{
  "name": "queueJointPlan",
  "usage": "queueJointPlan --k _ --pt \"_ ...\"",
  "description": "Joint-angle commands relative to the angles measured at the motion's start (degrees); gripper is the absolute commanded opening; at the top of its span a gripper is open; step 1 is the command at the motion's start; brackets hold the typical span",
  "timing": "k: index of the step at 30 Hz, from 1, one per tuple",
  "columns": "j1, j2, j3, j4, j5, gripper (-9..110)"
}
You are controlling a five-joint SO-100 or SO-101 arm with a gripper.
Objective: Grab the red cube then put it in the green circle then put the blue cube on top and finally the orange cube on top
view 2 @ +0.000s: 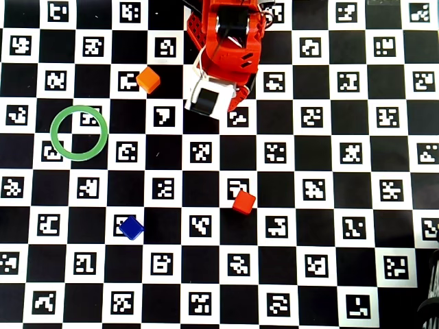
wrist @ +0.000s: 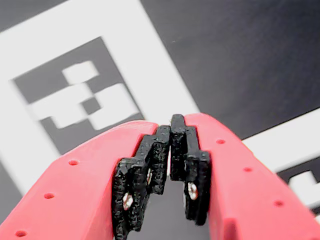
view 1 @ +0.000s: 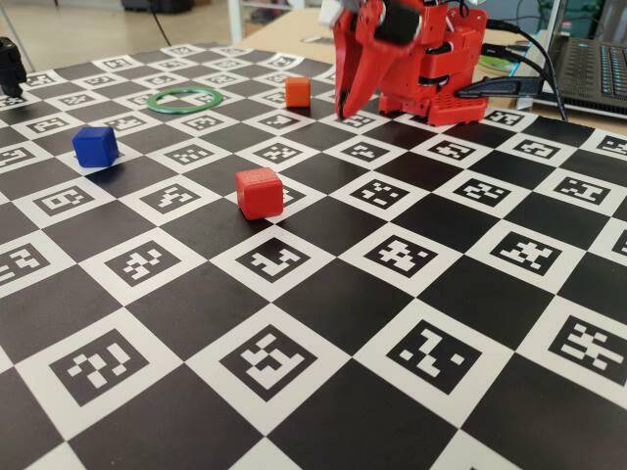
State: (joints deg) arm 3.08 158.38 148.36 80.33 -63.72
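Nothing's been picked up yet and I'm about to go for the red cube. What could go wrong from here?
1. The gripper is shut and close above the board; it must open before descending or it may knock the red cube away.
2. The red cube sits rotated against the squares, so a square-on grasp could pinch corners and slip.
3. The orange cube lies near the arm and the green circle; the carry could clip it.
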Motion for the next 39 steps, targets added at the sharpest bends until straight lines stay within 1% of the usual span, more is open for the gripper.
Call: queueJointPlan --k 1,4,8,11,14,17,18,19,21,29,34,39 --pt "-2.11 -10.72 -21.62 4.92 8.7 -6" --pt "-5.63 -18.81 -33.05 10.2 18.54 -6" --pt "-9.76 -28.21 -44.21 13.62 35.95 -4" --pt "-10.02 -34.98 -51.06 15.47 49.92 8" --pt "-10.11 -43.51 -58.27 16.88 55.99 16" --pt "-10.55 -50.01 -63.72 18.11 64.69 28" --pt "-10.63 -52.03 -65.48 18.72 66.53 35" --pt "-10.72 -53.88 -66.97 19.25 67.68 37" --pt "-10.63 -56.43 -68.55 19.07 68.2 39" --pt "-7.12 -69.17 -74.79 17.49 77.52 51" --pt "-6.24 -74.18 -74.36 13.18 78.84 53" --pt "-7.12 -75.67 -70.84 7.03 78.66 53"
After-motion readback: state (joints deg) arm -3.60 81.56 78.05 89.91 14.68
